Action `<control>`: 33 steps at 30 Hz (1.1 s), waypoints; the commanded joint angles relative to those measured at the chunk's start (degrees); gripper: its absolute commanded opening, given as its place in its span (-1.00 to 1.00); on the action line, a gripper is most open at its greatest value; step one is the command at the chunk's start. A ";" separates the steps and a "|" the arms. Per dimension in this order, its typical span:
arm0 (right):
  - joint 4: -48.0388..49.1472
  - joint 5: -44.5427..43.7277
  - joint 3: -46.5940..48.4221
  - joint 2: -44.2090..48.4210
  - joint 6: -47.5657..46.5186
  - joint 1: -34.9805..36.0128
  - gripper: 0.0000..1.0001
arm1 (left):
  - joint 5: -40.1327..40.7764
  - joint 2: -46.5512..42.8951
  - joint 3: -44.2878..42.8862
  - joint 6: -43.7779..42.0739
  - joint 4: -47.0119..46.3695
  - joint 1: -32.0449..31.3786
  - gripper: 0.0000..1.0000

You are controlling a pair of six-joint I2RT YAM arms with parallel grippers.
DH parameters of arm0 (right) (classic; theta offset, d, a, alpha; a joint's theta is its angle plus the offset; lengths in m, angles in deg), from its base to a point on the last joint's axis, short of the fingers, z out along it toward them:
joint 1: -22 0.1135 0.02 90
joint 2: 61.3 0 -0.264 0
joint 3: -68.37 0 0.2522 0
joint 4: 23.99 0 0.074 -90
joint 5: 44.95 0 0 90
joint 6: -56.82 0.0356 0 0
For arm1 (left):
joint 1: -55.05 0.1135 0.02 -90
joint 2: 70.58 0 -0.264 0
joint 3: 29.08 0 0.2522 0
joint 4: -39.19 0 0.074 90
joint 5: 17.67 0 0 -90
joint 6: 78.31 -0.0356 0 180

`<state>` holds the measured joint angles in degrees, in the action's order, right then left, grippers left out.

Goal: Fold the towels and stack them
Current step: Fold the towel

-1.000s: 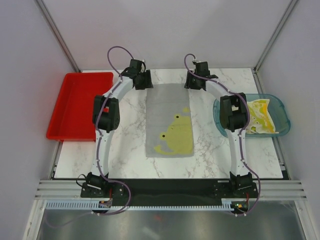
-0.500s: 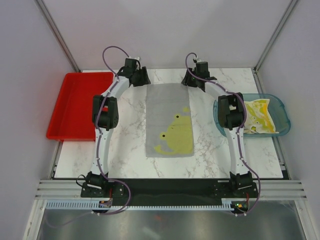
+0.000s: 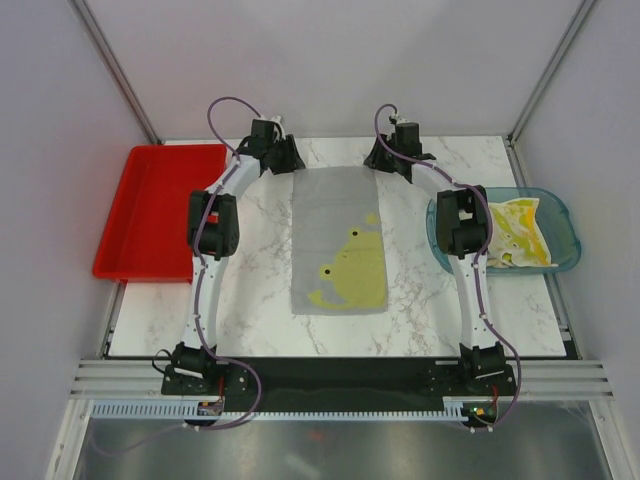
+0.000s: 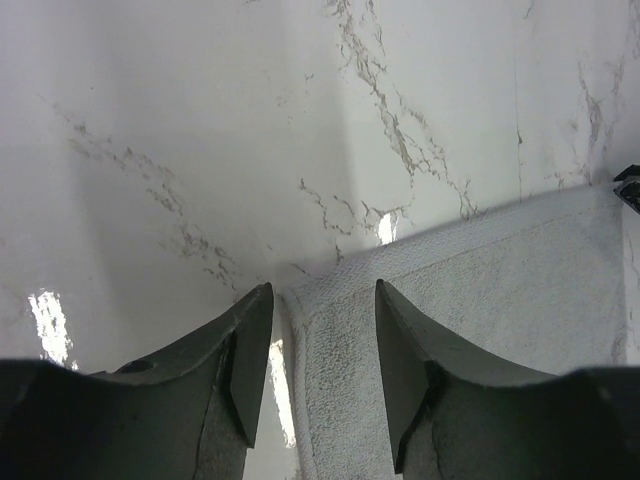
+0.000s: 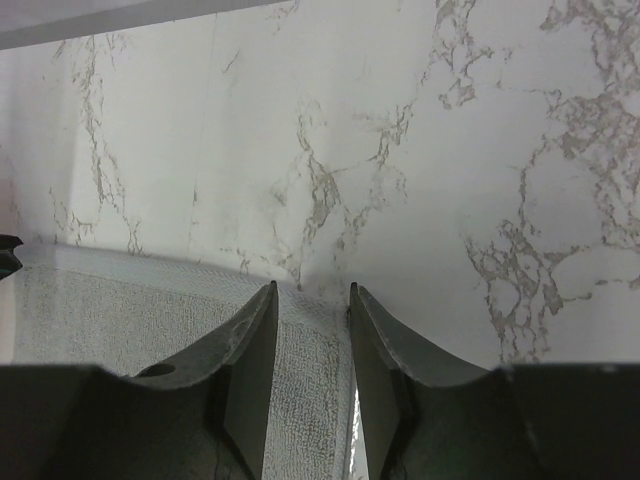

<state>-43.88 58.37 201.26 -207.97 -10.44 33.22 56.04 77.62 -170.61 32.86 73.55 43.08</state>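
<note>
View from above: jaws hidden under wrist housings, left gripper (image 3: pixel 283 160) and right gripper (image 3: pixel 383 160) at upper corners of grey towel (image 3: pixel 330 210), flat mid-frame, yellow-green frog print lower right. Crumpled yellow towel (image 3: pixel 520 232) partly hidden in teal bin (image 3: pixel 558 203), right edge.

Left wrist: jaws apart, straddling hemmed corner; towel cut off lower right.

Right wrist: jaws apart, narrower gap, astride towel corner at bottom centre.

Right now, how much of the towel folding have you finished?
Nothing looks folded yet. The grey frog-print cloth towel lies flat on the marble table, and the left hand and right hand each straddle a far corner with jaws open. Left to do: fold it, then the crumpled yellow-and-white towel in the translucent teal plastic bin, and stack them.
</note>
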 commanded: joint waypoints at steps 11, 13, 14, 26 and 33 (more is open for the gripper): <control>-0.72 1.27 2.51 -1.60 0.99 -1.03 -0.14 | -4.36 2.88 -3.19 4.32 -1.97 0.37 -0.10; -0.99 0.39 0.76 -0.29 1.16 -1.64 -0.15 | -4.27 2.88 -3.28 4.41 -1.97 0.54 -0.13; -0.99 0.30 0.06 -0.02 1.43 -1.73 -0.15 | -4.27 2.97 -3.28 4.49 -1.88 0.45 -0.17; -2.65 2.23 -0.92 0.07 2.66 -1.82 -0.15 | -5.77 3.41 -3.54 5.64 -3.46 0.80 -0.85; -3.89 -3.30 -4.17 3.32 2.92 -1.73 -0.08 | -5.24 3.41 -3.54 5.81 -4.08 0.80 -0.95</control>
<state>-43.55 58.22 198.66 -206.46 -7.47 31.78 52.30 79.80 -171.92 37.34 71.63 43.72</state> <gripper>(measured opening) 0.459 0.037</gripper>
